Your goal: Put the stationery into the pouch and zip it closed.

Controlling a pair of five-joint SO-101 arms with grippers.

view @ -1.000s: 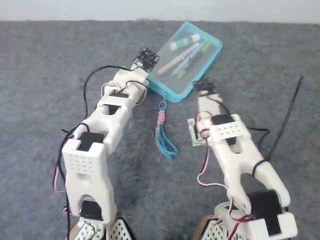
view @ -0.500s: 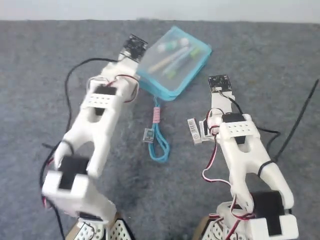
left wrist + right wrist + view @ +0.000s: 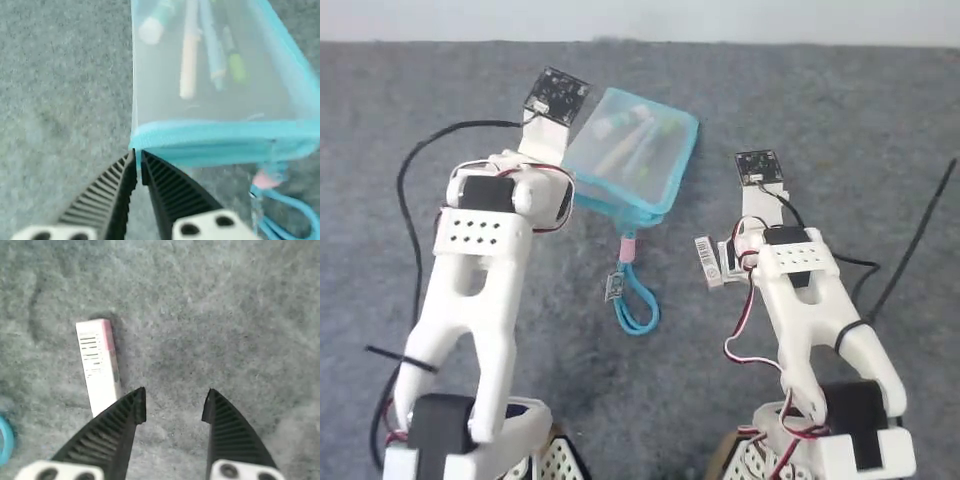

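The clear pouch [image 3: 628, 160] with teal trim lies tilted at the back of the grey mat, with several pens [image 3: 625, 135] inside it. My left gripper [image 3: 138, 159] is shut on the pouch's [image 3: 210, 100] near corner at the teal edge. The pens [image 3: 189, 55] show through the mesh. A teal strap [image 3: 636, 305] with a pink tag trails from the pouch toward me. My right gripper [image 3: 174, 407] hangs open just above the mat, with a white-and-pink eraser [image 3: 98, 365] lying beside one finger. In the high view the eraser [image 3: 706, 261] sits left of the right arm [image 3: 790, 260].
Grey carpet-like mat [image 3: 840, 110] covers the table, with bare room at the right and far left. Black cables [image 3: 900, 240] run off the right arm and off the left arm [image 3: 415, 170]. The strap loop [image 3: 4, 440] lies near the eraser.
The left arm has risen and moved a little left, drawing the pouch with it. The right arm pulled back from the pouch's edge, then held still.
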